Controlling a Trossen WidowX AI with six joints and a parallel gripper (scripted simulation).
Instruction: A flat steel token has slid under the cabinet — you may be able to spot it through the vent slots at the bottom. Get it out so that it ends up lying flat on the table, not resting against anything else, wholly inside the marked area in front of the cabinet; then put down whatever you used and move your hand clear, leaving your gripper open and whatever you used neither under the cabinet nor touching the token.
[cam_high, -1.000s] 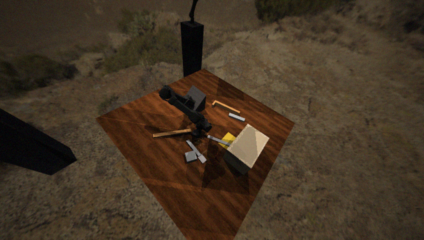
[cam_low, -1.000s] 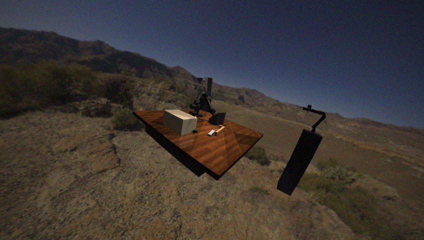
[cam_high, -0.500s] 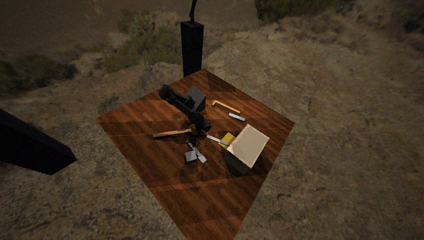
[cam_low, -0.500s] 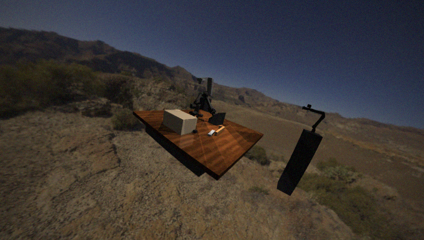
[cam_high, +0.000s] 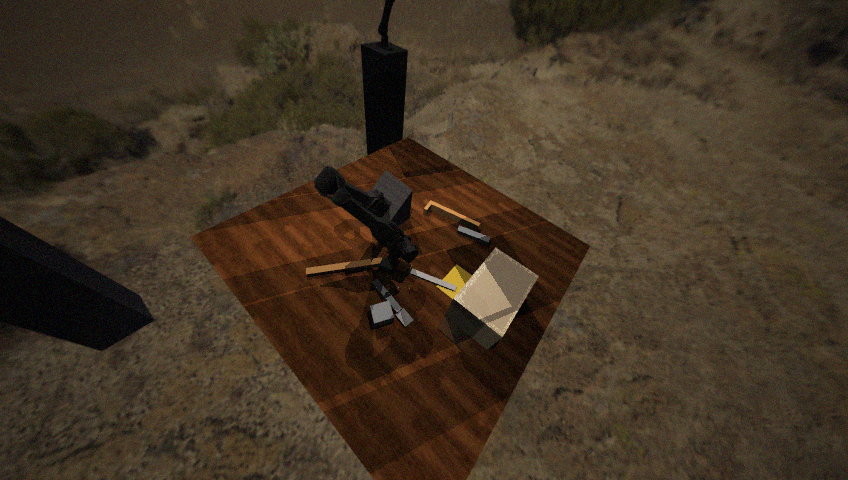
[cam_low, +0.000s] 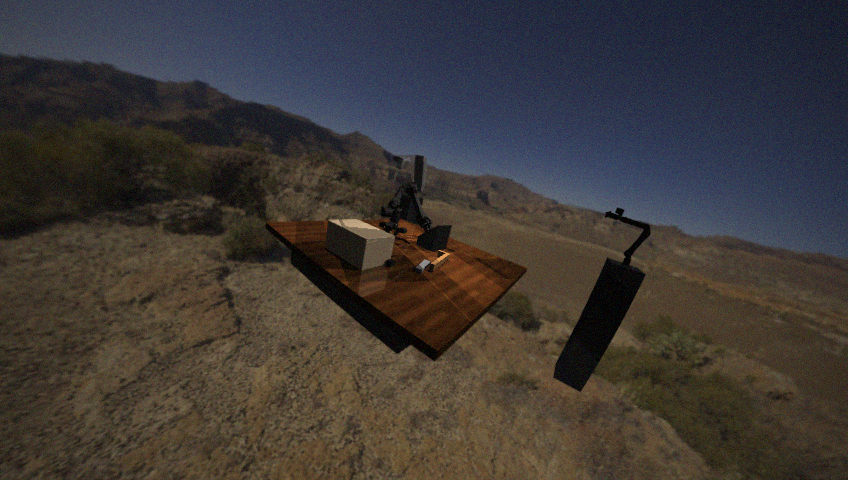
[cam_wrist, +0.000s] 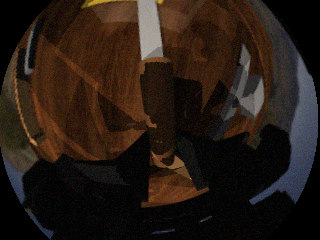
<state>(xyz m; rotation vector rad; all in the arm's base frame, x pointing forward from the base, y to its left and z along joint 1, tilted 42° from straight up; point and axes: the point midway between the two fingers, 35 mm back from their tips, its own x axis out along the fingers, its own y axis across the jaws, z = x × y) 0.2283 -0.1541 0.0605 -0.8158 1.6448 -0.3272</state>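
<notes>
My gripper (cam_high: 393, 266) (cam_wrist: 160, 131) is shut on a slim tool with a brown handle (cam_wrist: 160, 103) and a flat grey blade (cam_high: 433, 279) (cam_wrist: 150, 20). It holds the tool low over the table, and the blade points at the yellow marked area (cam_high: 458, 273). The blade's tip lies over the edge of that area. The beige cabinet (cam_high: 496, 291) (cam_low: 360, 242) stands just behind the yellow area. The steel token is not visible in any view.
A wooden stick (cam_high: 339, 267) lies left of the gripper. Grey angular pieces (cam_high: 386, 310) lie in front of it. An L-shaped wooden piece (cam_high: 449, 211) and a grey bar (cam_high: 474, 234) lie at the back. A dark block (cam_high: 397, 195) (cam_low: 434, 236) stands by the arm.
</notes>
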